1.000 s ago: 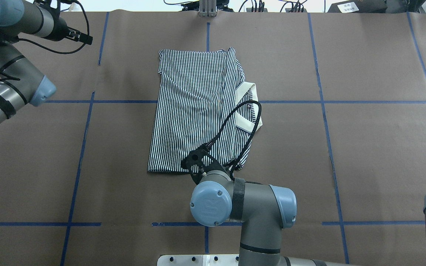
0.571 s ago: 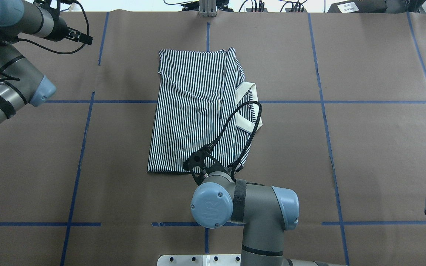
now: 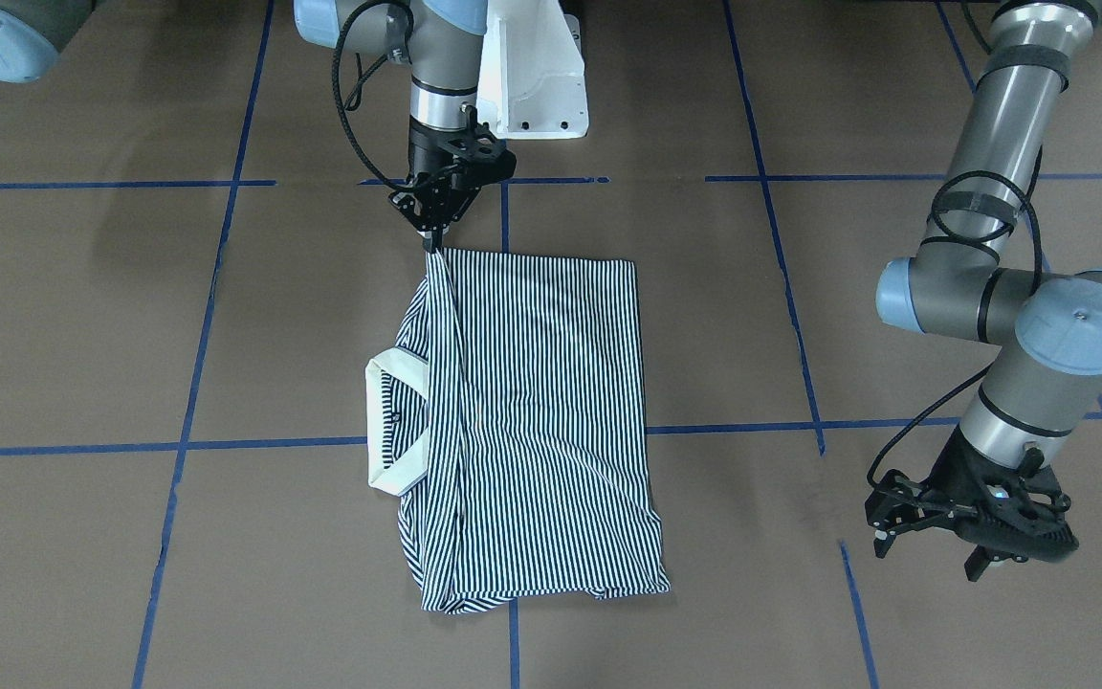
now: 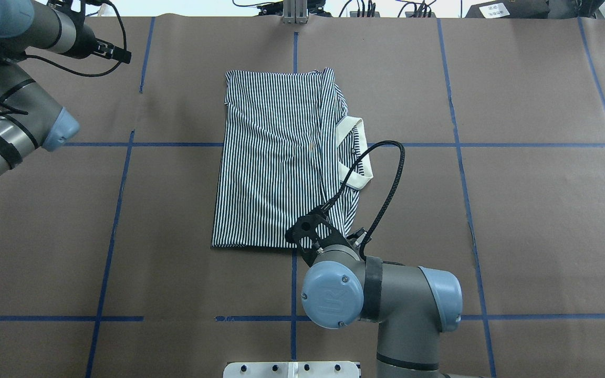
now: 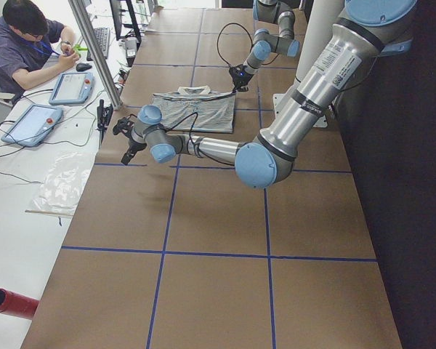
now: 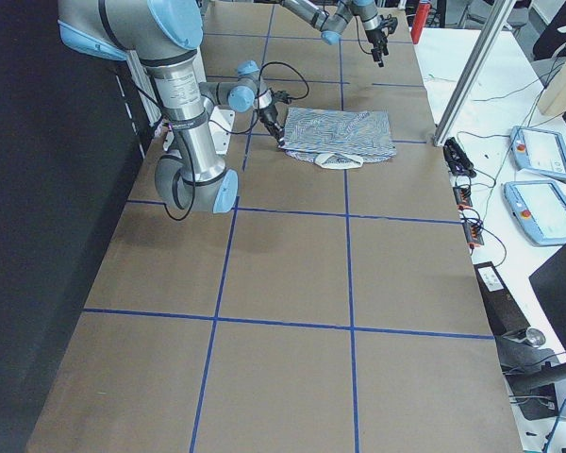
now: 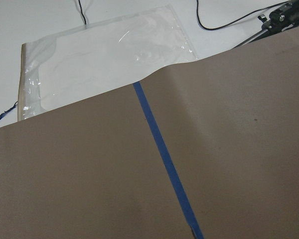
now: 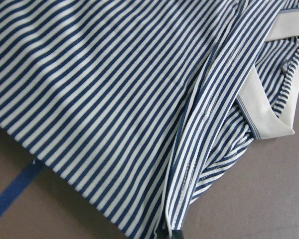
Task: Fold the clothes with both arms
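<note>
right gripper [image 3: 433,235] clamped on polo shirt [image 3: 532,421] corner, table's [image 3: 848,612] robot-side middle | shirt extends away toward far edge | left gripper [image 4: 123,54] well apart, opening unclear

Embossed "UR" on blue joint cap [image 4: 332,300]

The polo shirt [image 4: 276,157] is laid folded at the middle of the table [image 4: 518,220], across a tape line [image 4: 491,145], with its collar [image 4: 348,127] protruding at the robot's right side. The shirt's near right-hand corner is held between shirt and pedestal base [image 3: 532,86] by the right gripper [image 3: 434,237], whereas the left gripper [image 4: 121,53] is held well apart from the shirt, to its left and near the table's far edge. Beyond that edge a plastic bag [image 7: 104,55] is laid flat on the bench [image 7: 40,20].
</note>
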Controlling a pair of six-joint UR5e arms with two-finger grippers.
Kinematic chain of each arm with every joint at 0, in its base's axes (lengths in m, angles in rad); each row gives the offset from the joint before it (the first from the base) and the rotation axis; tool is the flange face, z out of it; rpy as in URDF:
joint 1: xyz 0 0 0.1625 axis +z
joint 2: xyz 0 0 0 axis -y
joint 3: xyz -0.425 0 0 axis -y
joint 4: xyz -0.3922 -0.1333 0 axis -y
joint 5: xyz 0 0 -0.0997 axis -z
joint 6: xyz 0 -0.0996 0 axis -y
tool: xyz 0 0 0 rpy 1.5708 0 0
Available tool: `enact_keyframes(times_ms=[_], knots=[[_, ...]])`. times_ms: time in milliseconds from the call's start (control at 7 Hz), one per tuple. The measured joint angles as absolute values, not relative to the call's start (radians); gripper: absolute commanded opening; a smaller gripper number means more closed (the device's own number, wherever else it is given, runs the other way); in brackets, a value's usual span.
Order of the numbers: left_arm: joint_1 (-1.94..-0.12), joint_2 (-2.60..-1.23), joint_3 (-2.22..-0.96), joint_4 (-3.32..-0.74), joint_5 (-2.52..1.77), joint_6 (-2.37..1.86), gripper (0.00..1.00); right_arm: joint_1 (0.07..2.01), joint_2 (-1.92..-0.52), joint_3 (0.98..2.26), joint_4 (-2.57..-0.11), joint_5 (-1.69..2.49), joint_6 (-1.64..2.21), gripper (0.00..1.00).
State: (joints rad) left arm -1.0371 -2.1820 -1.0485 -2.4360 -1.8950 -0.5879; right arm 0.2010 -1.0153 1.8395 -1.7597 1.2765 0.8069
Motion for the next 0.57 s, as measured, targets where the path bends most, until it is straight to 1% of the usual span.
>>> enact_keyframes(times_ms=[143, 571], knots=[[-1.036, -2.179, -1.054, -2.436, -1.896, -0.595, 1.0, 0.202, -1.04, 1.854, -1.76, 1.278, 0.835, 0.99], [-1.035, -2.175, -1.06, -2.435, -1.895, -0.598, 1.0, 0.213, -1.048, 1.897, -1.762, 1.286, 0.886, 1.0]])
